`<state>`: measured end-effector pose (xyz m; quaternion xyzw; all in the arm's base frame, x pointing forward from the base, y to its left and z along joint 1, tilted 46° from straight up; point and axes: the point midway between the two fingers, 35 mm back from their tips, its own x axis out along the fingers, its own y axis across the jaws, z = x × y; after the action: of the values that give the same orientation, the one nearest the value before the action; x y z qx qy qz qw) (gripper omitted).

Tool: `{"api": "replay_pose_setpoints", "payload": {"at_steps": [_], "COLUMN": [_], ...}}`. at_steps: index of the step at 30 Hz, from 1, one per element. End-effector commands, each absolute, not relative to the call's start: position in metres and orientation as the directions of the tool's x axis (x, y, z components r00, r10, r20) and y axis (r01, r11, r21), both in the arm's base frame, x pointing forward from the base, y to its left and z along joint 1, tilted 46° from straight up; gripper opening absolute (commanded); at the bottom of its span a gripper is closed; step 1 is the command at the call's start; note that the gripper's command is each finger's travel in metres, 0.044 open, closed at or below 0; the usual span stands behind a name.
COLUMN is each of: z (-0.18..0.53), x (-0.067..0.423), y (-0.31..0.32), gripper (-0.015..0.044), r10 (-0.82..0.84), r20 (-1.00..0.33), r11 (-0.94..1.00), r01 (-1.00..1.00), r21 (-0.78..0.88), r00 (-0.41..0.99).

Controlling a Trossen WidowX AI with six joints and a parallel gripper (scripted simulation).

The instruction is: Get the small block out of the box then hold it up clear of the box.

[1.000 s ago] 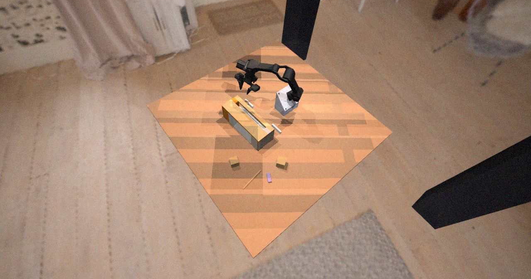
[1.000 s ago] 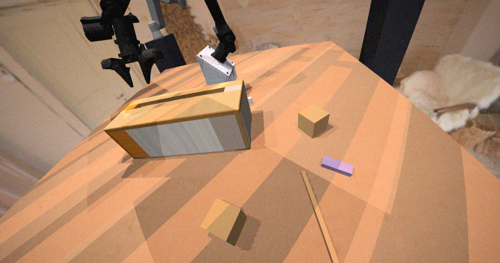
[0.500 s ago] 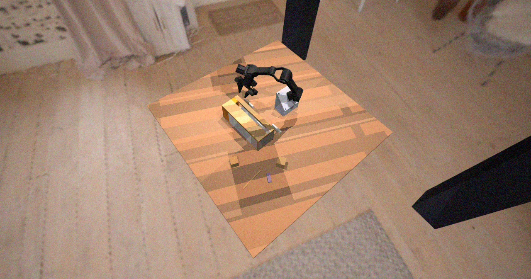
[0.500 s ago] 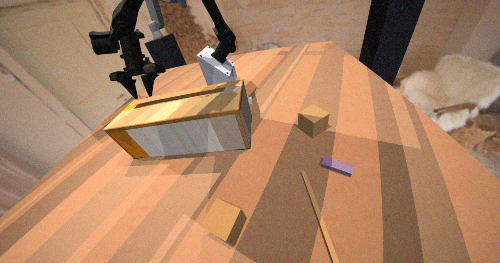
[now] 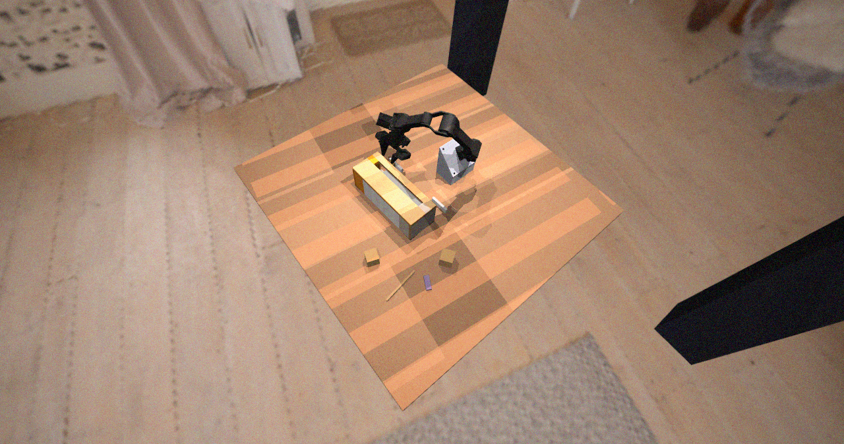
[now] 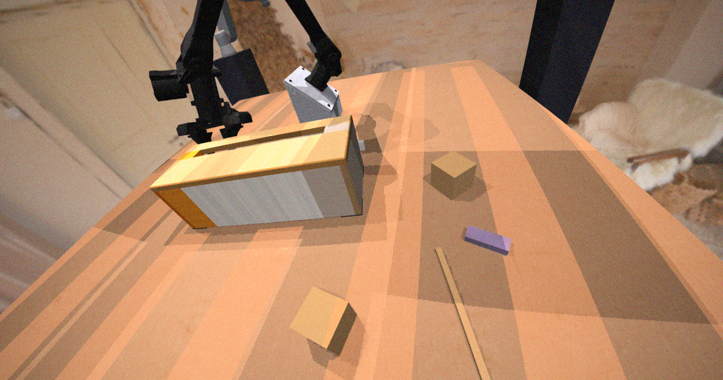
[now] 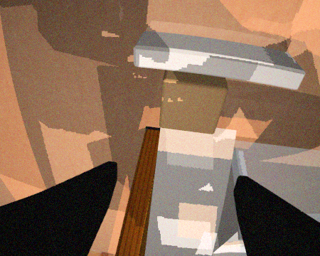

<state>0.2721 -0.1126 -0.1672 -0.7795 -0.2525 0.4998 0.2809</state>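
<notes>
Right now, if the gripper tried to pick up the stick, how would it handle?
The stick is long, thin and lies flat on the table, so it would probably be hard to grip. Its flat faces suggest it would slide or pivot rather than roll. It looks light, perhaps slightly bendy.

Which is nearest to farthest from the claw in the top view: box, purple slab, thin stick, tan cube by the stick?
Measured from the claw:
1. Box: right beneath it, at the box's far end.
2. Tan cube: past the box's clear front, left of the stick.
3. Thin stick and purple slab: side by side nearer the table's front edge; too close to call.
</notes>
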Motion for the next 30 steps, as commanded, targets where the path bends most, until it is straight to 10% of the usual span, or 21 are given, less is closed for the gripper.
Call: {"api": "replay_pose_setpoints", "payload": {"at_steps": [1, 30], "z": [-0.173, -0.204], "x": [0.269, 0.268], "y": [-0.102, -0.07], "gripper": [0.0285, 0.0285], "r10": [0.686, 0.688], "r20": [-0.63, -0.628], "r11": [-0.703, -0.7], "r01": [0.107, 0.108], "r21": [-0.704, -0.706], "r00": [0.363, 0.363]}}
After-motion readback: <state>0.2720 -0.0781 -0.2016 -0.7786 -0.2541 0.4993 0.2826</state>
